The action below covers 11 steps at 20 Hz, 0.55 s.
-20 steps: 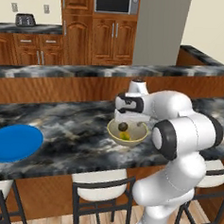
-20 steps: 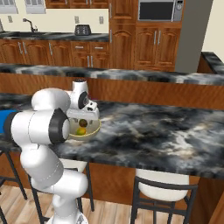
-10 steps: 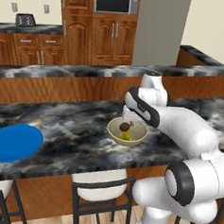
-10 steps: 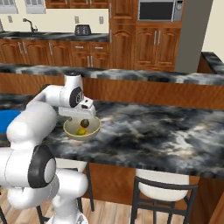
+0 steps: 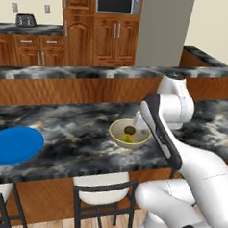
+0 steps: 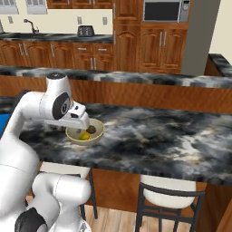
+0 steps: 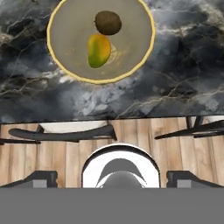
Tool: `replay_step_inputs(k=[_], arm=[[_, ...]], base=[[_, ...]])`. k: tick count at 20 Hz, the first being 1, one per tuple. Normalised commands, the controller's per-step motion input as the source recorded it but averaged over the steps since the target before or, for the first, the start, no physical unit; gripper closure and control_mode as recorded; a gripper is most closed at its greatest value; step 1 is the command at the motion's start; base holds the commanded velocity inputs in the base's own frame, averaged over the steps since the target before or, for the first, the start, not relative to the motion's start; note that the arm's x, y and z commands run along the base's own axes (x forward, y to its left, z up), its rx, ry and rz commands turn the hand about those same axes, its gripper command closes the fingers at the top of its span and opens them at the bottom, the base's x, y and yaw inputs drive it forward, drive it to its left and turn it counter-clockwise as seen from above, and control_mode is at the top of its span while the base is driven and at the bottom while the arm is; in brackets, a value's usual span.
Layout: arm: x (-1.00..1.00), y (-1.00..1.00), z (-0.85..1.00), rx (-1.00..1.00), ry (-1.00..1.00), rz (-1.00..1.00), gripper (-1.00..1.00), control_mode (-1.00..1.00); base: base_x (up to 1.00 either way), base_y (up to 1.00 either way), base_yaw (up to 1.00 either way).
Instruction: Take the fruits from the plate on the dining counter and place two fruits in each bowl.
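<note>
The dining counter [image 5: 76, 128] runs across both base views, its black-and-grey marbled top carried on reddish-brown wooden sides, with stools [image 5: 101, 192] tucked under its near edge. Behind it stands a second marbled counter [image 6: 136, 77] and wooden cabinets [image 5: 111, 38] with a microwave [image 5: 118, 1] set into them.

The white arm [image 5: 167, 134] reaches up from the base and bends over the counter, its hand held above a bowl.

The blue plate [image 5: 13, 145] lies flat on the counter well to the left of the bowl in the left base view, with nothing on it.

The cream-beige bowl [image 5: 115, 133] sits upright near the counter's front edge (the hand view looks straight down into it [image 7: 65, 65]).

Inside the bowl lie two fruits, touching or nearly so: the yellow-green one [image 7: 99, 50] and the dark brown ball [image 7: 108, 22].

The fingers [image 5: 137, 121] sit just above the bowl's far rim; they are spread wide, and nothing shows between them.
</note>
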Motion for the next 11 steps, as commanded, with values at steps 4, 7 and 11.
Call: replay_step_inputs(k=[4, 7, 11], arm=[[-0.64, 0.00, 0.68, 0.00, -0.18, 0.00, -1.00, -1.00], [-0.69, 0.00, 0.61, 0.00, -0.23, 0.00, -1.00, -1.00], [-0.79, 0.00, 0.63, 0.00, -0.21, 0.00, -1.00, -1.00]], base=[[0.00, 0.00, 0.00], [0.00, 0.00, 0.00], [0.00, 0.00, 0.00]])
